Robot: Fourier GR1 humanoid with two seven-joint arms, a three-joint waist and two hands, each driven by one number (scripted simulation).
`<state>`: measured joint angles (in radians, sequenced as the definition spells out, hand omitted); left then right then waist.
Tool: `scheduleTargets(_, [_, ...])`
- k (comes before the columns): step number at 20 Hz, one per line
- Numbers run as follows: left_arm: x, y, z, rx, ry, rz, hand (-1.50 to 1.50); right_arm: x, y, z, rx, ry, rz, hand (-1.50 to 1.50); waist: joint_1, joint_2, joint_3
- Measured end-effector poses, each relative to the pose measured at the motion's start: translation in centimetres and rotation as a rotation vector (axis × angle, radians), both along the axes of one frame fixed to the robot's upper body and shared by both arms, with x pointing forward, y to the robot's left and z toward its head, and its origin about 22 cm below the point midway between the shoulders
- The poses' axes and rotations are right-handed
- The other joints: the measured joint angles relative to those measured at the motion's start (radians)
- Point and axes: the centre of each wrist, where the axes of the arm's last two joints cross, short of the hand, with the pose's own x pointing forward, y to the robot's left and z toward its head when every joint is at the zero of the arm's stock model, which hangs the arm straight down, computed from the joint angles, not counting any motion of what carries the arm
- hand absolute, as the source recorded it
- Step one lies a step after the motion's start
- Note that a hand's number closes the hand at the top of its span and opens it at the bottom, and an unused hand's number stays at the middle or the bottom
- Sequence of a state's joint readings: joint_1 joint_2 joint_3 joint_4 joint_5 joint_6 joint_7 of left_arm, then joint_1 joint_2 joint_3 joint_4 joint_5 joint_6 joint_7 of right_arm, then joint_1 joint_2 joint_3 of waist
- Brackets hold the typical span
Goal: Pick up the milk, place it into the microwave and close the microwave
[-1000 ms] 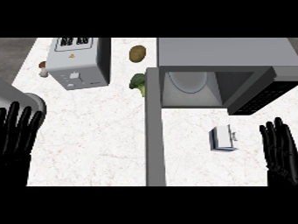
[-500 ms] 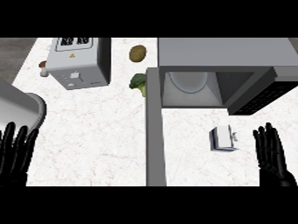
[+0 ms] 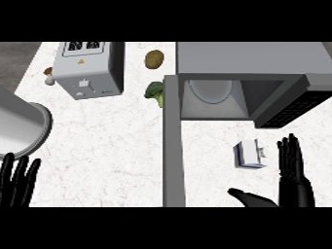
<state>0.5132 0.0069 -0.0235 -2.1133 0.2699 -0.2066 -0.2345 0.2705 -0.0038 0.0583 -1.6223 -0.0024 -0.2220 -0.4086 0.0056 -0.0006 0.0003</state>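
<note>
A small white and blue milk carton (image 3: pixel 249 154) lies on the white counter in front of the microwave (image 3: pixel 248 82), whose inside is visible with a pale round plate at the back. The microwave's door (image 3: pixel 173 141) stands open, seen edge-on as a long grey bar running toward me. My right hand (image 3: pixel 293 177) is open, fingers straight, just right of the milk and apart from it, thumb pointing left below the carton. My left hand (image 3: pixel 9 182) is open at the lower left edge, fingers up.
A grey toaster (image 3: pixel 89 70) stands at the back left. A potato (image 3: pixel 154 59) and a broccoli piece (image 3: pixel 155 92) lie beside the microwave. A large grey cylindrical pot (image 3: pixel 7 124) fills the left edge, above my left hand. A small mushroom (image 3: pixel 48 76) sits left of the toaster.
My right hand has shifted left and down, nearer the milk, with its thumb now showing. My left hand has dropped toward the lower edge. More of the grey pot shows at left.
</note>
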Motion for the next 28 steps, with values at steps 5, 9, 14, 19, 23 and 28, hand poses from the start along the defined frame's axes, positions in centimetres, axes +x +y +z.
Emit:
scheduleTargets(5, [-1.0,0.4,0.0,0.001,0.000,0.002,-1.50,0.7,-0.5,-2.7,-0.013,0.032,-0.067,-1.50,0.001,0.000,0.000])
scheduleTargets(9, [-1.4,0.5,-0.4,-0.002,0.000,0.007,-1.50,0.7,-1.8,-5.5,-0.025,0.046,-0.086,-1.50,0.001,0.000,0.000])
scheduleTargets(14, [-2.4,0.4,-0.4,0.002,-0.005,0.007,-1.50,1.4,-2.4,-7.9,-0.039,0.049,-0.085,-1.50,0.003,0.000,0.000])
scheduleTargets(19, [-2.5,0.7,-1.3,-0.004,0.004,0.008,-1.50,1.0,-3.6,-10.2,-0.050,0.032,-0.087,-1.50,0.001,0.000,0.000])
scheduleTargets(23, [-2.9,0.5,-1.3,0.003,0.007,0.003,-1.50,1.3,-4.5,-11.8,-0.050,0.041,-0.088,-1.50,0.003,0.001,0.001])
scheduleTargets(28, [-3.7,0.8,-2.0,-0.007,0.012,0.000,-1.50,0.9,-5.1,-12.6,-0.067,0.051,-0.066,-1.50,0.002,0.000,0.000])
